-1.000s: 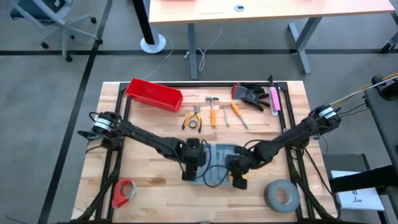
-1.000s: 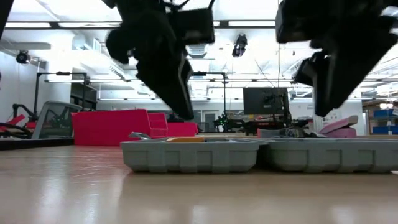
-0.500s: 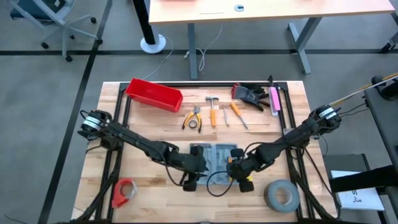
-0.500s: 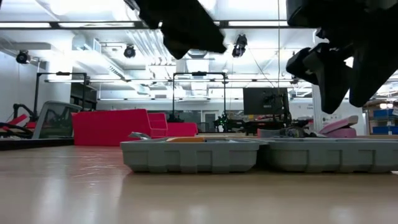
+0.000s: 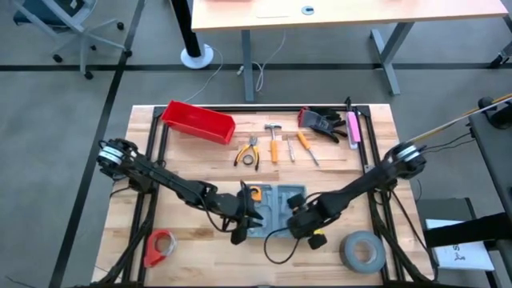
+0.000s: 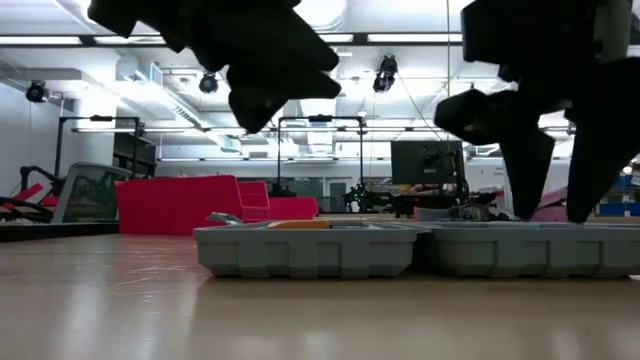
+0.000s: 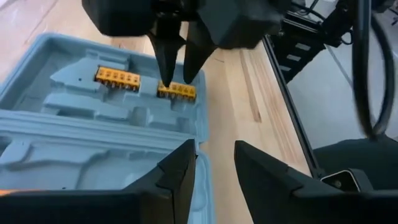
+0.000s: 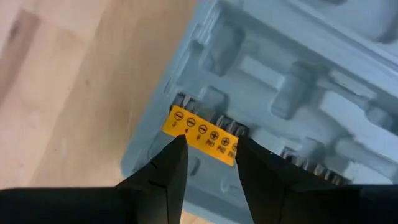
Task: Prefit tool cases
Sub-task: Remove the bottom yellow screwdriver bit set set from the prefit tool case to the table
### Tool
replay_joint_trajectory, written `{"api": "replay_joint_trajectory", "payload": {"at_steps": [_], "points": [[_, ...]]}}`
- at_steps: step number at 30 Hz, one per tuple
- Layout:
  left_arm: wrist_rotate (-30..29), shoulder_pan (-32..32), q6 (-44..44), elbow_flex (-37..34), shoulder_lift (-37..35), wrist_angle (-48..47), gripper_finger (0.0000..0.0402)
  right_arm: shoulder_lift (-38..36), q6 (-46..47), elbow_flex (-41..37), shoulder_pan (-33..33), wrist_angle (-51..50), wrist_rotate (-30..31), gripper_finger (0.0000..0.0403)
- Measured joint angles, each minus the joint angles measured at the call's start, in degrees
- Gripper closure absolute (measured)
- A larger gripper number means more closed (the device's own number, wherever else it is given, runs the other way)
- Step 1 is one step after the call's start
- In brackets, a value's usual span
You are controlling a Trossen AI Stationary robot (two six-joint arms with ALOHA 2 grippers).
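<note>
The open grey-blue tool case (image 5: 276,210) lies mid-table on the wooden table (image 5: 192,232), directly beneath the right gripper (image 8: 208,155); its fingers, slightly apart, straddle a yellow bit holder (image 8: 202,132) seated in a recess at the case's edge without visibly clamping it; the left gripper (image 5: 242,226), fingers parted and empty, hovers tilted over the case's opposite edge; a workshop stretches behind.

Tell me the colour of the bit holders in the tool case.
Yellow-orange bit holders, clearest in the left wrist view.
</note>
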Motion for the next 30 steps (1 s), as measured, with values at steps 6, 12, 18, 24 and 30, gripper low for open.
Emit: {"api": "replay_joint_trajectory", "payload": {"at_steps": [6, 12, 18, 24, 30], "points": [[0.3, -0.5, -0.4, -1.0, -2.2, -0.1, 0.0291, 6.3, -7.0, 7.6, 0.1, -7.8, 0.2, 0.0276], [0.0, -0.9, -2.9, -3.7, -6.6, 0.1, 0.0289, 7.2, -12.3, 10.7, 0.7, -11.9, 1.0, 0.0266], [0.0, -0.9, -11.5, -7.5, -7.2, -0.7, 0.0286, 7.0, -18.7, 12.2, 1.7, -15.8, 2.0, 0.0258], [0.1, -0.9, -14.6, -9.3, -6.5, -0.1, 0.0291, 7.0, -24.7, 12.2, 1.9, -17.2, 2.1, 0.025], [-0.1, -0.7, -13.9, -8.2, -6.6, 0.6, 0.0294, 7.0, -29.2, 12.2, 1.9, -15.7, 2.1, 0.0255]]}}
